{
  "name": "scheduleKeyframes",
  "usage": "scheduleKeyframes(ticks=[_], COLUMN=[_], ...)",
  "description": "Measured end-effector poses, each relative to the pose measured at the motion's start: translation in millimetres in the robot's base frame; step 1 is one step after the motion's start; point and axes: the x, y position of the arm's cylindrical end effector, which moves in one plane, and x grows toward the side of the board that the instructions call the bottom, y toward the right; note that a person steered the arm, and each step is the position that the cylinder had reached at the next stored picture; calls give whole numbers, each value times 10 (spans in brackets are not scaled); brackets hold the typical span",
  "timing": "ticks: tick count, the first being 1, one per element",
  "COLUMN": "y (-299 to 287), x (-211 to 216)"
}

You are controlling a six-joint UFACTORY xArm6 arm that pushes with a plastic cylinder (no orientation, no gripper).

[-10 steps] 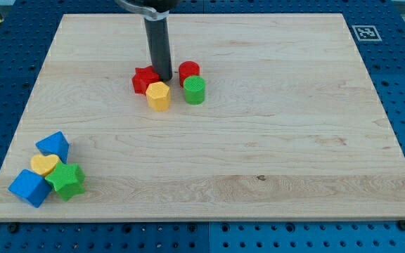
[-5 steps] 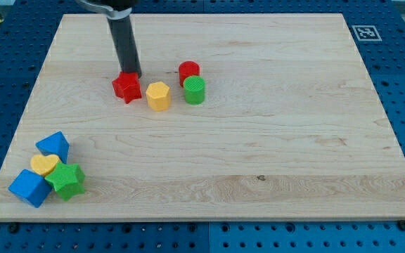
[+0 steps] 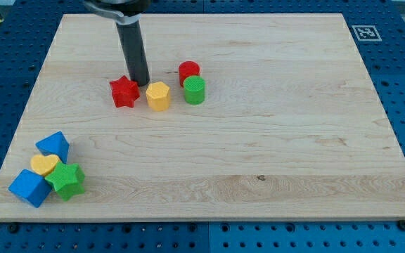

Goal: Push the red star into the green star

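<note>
The red star [image 3: 124,91] lies on the wooden board [image 3: 259,140], left of centre in the upper part. My tip [image 3: 140,83] stands just to the star's upper right, between it and the yellow hexagon block [image 3: 158,95], close to both. The green star [image 3: 67,179] sits far off at the board's lower left, in a cluster with other blocks.
A red cylinder [image 3: 189,72] and a green cylinder [image 3: 195,90] stand right of the yellow hexagon. By the green star are a blue block [image 3: 53,145], a yellow heart [image 3: 44,165] and another blue block [image 3: 29,187]. A marker tag [image 3: 365,32] sits at the board's top right corner.
The red star has been pushed left, away from the yellow hexagon. My tip went left with it, then moved slightly back right and now stands at the star's upper right.
</note>
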Motion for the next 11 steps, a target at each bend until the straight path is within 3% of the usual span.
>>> scheduleKeyframes(ticks=[2, 4, 7, 9, 11], y=[-176, -382, -598, -214, 16], x=[269, -92, 765, 138, 489])
